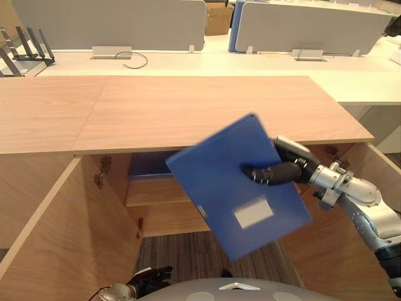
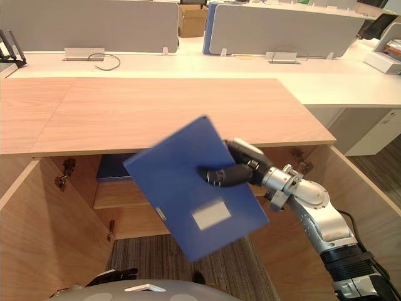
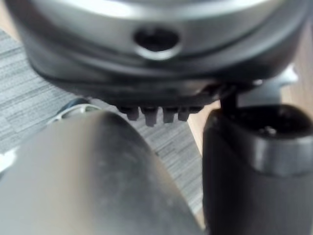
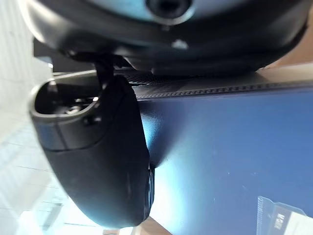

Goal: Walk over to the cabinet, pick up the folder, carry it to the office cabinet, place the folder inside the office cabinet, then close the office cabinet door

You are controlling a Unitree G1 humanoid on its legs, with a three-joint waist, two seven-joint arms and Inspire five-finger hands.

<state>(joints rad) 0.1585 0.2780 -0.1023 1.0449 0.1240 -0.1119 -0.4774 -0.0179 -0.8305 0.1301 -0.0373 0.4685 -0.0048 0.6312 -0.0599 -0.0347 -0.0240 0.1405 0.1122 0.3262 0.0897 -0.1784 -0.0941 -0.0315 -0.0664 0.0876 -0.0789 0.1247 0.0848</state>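
Right hand (image 1: 282,172) clamps blue folder (image 1: 225,188), thumb across front, fingers hidden behind. Folder is airborne, tilted, before open cabinet (image 1: 207,113). Left hand (image 1: 149,279) low, near edge, cut off; grip unreadable.

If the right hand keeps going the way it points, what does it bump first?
Likely the inside of the open office cabinet: the right hand, gripping the blue folder, points toward the upper shelf, where another blue thing lies. Depth is unclear; the folder could catch the cabinet top first.
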